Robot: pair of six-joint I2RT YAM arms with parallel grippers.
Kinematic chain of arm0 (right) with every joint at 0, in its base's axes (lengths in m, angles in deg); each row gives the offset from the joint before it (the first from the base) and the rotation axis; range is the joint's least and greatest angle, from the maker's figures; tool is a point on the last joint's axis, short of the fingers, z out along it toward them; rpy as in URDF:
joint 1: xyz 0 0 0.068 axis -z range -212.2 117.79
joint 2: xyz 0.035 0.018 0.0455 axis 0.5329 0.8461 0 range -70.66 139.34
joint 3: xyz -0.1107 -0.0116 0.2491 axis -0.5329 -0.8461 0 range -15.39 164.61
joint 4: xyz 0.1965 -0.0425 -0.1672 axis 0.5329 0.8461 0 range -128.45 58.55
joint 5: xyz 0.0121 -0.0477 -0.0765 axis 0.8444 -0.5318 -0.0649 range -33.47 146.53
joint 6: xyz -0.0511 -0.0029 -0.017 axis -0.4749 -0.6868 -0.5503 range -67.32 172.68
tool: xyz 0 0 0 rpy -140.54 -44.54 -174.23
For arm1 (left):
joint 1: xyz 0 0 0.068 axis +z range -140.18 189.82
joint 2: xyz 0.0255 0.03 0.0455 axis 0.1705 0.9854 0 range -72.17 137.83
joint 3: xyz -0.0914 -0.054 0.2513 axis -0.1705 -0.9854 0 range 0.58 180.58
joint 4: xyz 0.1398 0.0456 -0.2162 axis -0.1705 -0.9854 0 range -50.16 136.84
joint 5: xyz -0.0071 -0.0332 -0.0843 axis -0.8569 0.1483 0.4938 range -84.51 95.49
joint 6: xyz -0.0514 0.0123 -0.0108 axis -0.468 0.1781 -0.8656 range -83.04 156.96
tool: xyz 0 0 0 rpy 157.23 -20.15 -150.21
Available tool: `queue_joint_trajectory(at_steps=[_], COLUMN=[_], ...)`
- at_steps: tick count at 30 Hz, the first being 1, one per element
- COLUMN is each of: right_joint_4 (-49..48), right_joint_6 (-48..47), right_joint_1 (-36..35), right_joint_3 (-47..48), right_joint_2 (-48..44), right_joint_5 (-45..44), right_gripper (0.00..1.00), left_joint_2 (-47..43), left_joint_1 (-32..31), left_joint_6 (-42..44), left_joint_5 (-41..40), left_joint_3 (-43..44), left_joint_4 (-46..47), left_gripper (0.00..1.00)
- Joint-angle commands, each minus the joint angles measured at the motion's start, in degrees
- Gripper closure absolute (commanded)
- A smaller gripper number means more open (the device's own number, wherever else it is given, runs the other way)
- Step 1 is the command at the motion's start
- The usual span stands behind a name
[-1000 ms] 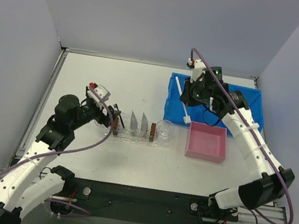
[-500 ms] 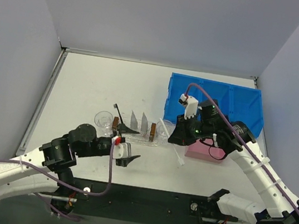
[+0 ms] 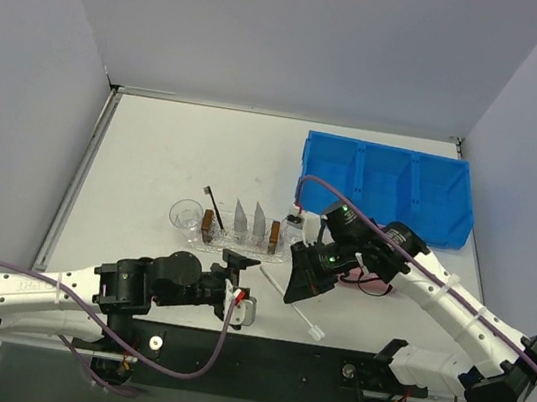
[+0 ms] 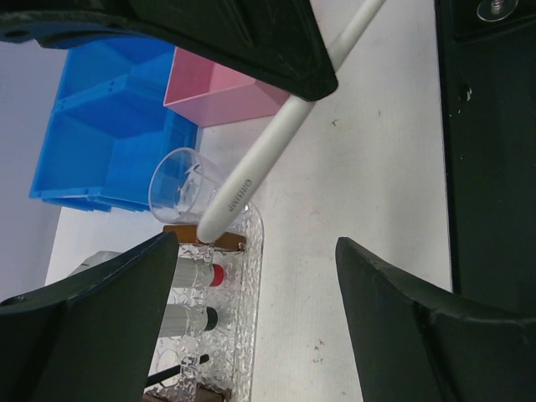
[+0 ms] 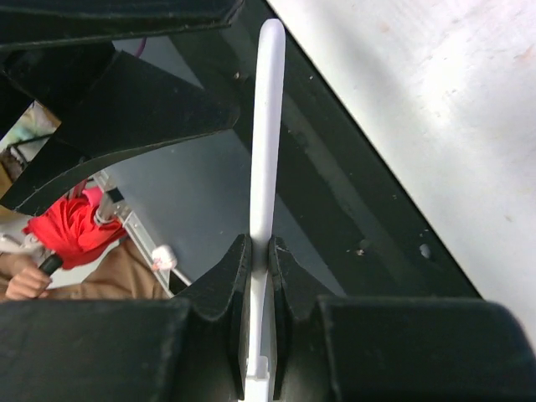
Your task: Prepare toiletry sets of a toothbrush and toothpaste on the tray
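Top view: 1 tray (image 3: 234, 247) on the worktop (image 3: 156, 144) carries 2 toothpaste tubes (image 3: 244, 218) and 1 black toothbrush (image 3: 210, 202). The right pincer (image 3: 295, 291) pinches 1 white toothbrush (image 3: 303, 320) beside the tray's near edge.
Left wrist: the left pincer (image 4: 258, 247) is spread.
Right wrist: the white toothbrush is clamped between 2 fingers (image 5: 230, 276).

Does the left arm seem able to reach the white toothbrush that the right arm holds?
Probably yes. The left gripper stands beside the white toothbrush with its jaws wide open, and the shaft crosses just ahead of them with nothing between.

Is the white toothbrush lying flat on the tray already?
No, the white toothbrush is pinched between the right fingers and is not lying flat in the tray.
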Motion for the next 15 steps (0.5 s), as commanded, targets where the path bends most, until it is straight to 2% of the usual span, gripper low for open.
queue_joint_trajectory(at_steps=[1, 12, 15], right_joint_4=[2.15, 2.42, 2.51], right_joint_6=[1.50, 1.32, 1.32], right_joint_1=[-1.90, -2.96, -3.14], right_joint_3=[1.16, 3.54, 3.80], right_joint_2=[3.26, 7.83, 8.36], right_joint_5=[5.35, 11.86, 12.92], right_gripper=[1.00, 1.00, 1.00], left_joint_2=[-0.54, 3.23, 3.93], left_joint_1=[-0.85, -2.61, -2.61], left_joint_6=[1.59, 0.62, 0.53], left_joint_5=[-2.88, -1.04, -1.21], left_joint_3=[-0.35, -0.79, -0.70], left_joint_4=[3.59, 4.20, 4.29], left_gripper=[0.14, 0.14, 0.20])
